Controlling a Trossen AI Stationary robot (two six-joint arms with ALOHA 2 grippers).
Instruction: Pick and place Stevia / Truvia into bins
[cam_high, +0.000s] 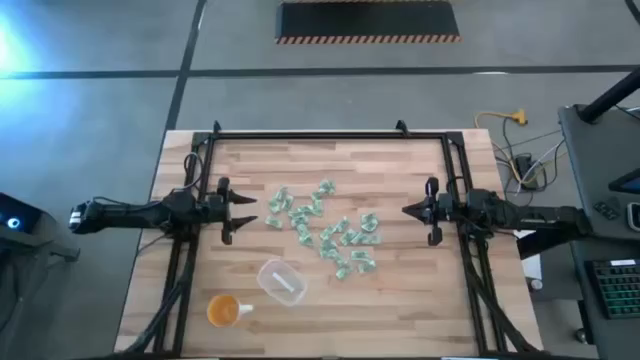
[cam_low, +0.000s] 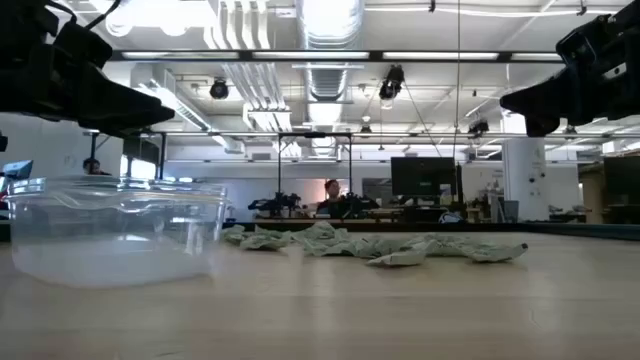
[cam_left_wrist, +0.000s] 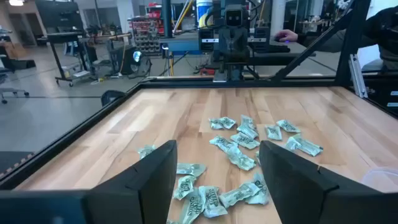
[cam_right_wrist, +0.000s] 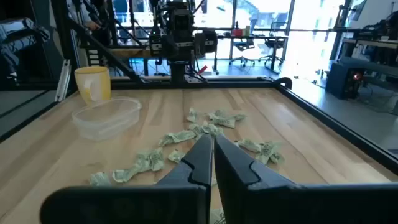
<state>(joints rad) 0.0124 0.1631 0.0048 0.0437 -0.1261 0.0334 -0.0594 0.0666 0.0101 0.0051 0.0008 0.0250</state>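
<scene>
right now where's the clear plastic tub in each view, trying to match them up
High view: clear tub near the table's front edge, between the packet pile and the orange cup.
Low view: tub large at the left foreground.
Left wrist view: only a sliver of its rim at the picture's right edge.
Right wrist view: tub just in front of the cup.
Shared landmark: the packet pile.
</scene>
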